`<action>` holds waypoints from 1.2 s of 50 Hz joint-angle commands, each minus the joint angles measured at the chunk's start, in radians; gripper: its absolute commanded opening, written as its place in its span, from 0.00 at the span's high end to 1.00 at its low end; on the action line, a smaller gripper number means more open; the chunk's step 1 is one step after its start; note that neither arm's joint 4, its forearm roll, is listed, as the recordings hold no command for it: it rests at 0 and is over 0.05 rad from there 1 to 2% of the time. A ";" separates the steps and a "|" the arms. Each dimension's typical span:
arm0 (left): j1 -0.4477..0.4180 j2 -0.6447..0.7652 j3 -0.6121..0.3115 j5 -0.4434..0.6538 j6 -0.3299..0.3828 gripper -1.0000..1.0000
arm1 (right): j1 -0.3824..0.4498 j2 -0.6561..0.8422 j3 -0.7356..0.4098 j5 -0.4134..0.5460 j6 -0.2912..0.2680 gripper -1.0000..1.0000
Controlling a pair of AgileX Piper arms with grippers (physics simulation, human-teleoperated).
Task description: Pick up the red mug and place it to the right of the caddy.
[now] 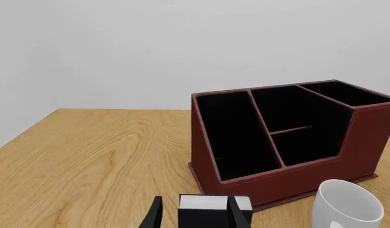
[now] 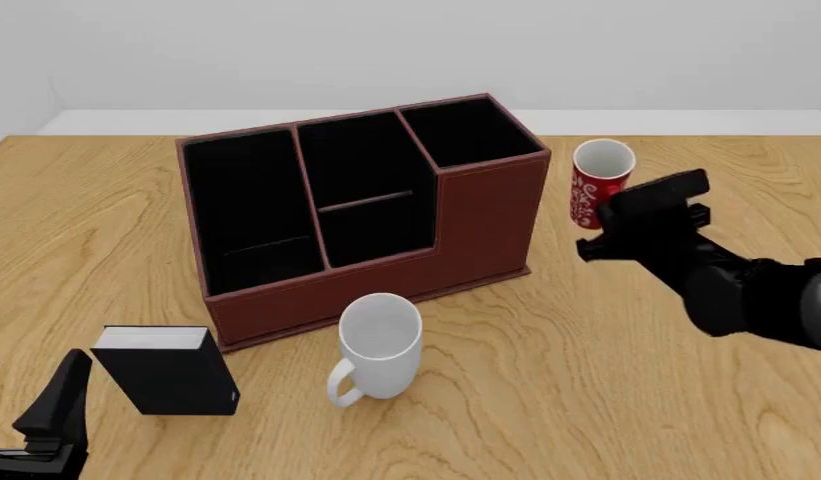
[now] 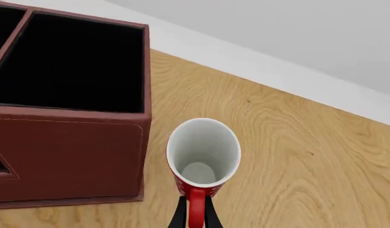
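- right of the caddy [image 2: 357, 210], near its tall end: red mug [image 2: 601, 183], upright
- right gripper [image 3: 195, 216] pinching mug handle
- left gripper [image 1: 193, 213] low near black box [image 2: 167, 368], fingers apart

Two mugs stood on the light wooden bench [image 2: 624, 400]: one small red ceramic mug with white lettering [image 2: 601, 190] and one larger plain white mug [image 2: 378, 347]. There were two boxes: one large reddish-brown caddy [image 2: 484, 215], divided into three black-lined compartments, and one small black box with a white top edge [image 2: 167, 372]. Two dark robot arms were in view, one at each side of the bench.
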 commanded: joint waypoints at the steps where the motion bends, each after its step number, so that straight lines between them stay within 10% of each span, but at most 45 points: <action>1: 0.002 -0.003 0.001 0.000 -0.003 0.00 | -0.018 0.089 -0.075 -0.005 0.033 1.00; 60: 0.002 0.000 -0.002 -0.001 -0.003 0.00 | 0.016 0.322 -0.207 0.022 0.113 1.00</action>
